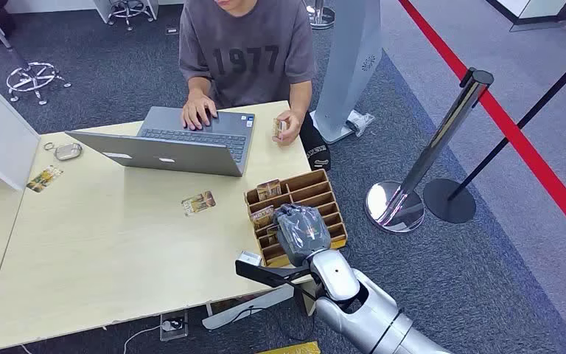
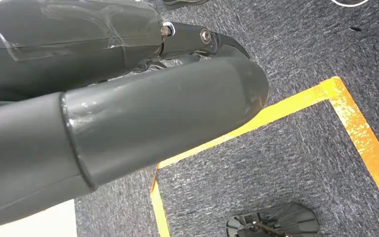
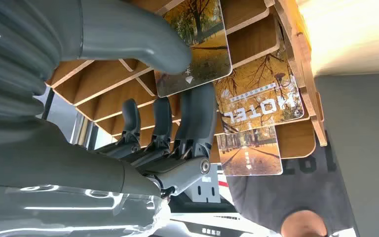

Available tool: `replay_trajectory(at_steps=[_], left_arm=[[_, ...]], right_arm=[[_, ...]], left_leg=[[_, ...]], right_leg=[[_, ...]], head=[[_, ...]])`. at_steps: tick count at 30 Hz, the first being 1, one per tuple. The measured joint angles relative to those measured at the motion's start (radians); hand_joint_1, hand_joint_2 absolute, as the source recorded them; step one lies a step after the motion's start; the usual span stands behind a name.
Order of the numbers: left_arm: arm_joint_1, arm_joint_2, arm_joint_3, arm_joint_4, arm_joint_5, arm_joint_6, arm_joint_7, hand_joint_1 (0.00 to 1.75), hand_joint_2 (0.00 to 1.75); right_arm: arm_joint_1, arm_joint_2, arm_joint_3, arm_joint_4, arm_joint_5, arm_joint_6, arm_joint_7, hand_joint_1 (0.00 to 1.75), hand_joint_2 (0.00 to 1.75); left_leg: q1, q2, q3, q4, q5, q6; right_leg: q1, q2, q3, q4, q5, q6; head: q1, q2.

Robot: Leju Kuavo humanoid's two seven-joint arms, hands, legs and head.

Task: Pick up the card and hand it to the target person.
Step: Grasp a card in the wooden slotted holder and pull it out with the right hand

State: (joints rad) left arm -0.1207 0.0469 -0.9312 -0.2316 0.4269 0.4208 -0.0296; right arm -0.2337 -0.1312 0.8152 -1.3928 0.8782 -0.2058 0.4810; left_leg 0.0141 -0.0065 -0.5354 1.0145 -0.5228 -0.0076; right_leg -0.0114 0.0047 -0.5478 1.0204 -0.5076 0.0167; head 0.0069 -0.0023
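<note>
The right hand (image 1: 302, 232) hung over the slotted card rack (image 1: 323, 193) at the table's (image 1: 103, 251) right edge, with cards standing in the slots ahead of it. A loose card (image 1: 197, 203) lay left of the hand, the laptop (image 1: 177, 140) farther ahead-left, and the person (image 1: 247, 51) sat beyond.

A pale wooden counter (image 1: 110, 251) carries an open grey laptop (image 1: 184, 144) near its far edge. Left of the laptop lie a small rounded case (image 1: 68, 151), a ring (image 1: 49, 146) and a printed card (image 1: 44, 178). Another card (image 1: 197, 203) lies flat near the middle. At the right edge sits a slotted wooden card rack (image 1: 317, 193); beside its near corner lies a small pale object (image 1: 249, 257), perhaps a clip.
</note>
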Motion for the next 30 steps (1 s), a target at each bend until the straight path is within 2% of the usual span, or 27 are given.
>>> replay_trajectory(at_steps=[30], left_arm=[[0.0, 0.0, 0.0, 0.0, 0.006, 0.0, 0.001, 0.0, 0.0]], right_arm=[[0.004, 0.0, 0.001, -0.001, 0.001, -0.006, -0.013, 1.27, 1.75]], left_leg=[[0.0, 0.0, 0.0, 0.0, 0.0, 0.0]], right_leg=[[0.0, 0.0, 0.0, 0.0, 0.0, 0.0]], head=[[0.0, 0.0]])
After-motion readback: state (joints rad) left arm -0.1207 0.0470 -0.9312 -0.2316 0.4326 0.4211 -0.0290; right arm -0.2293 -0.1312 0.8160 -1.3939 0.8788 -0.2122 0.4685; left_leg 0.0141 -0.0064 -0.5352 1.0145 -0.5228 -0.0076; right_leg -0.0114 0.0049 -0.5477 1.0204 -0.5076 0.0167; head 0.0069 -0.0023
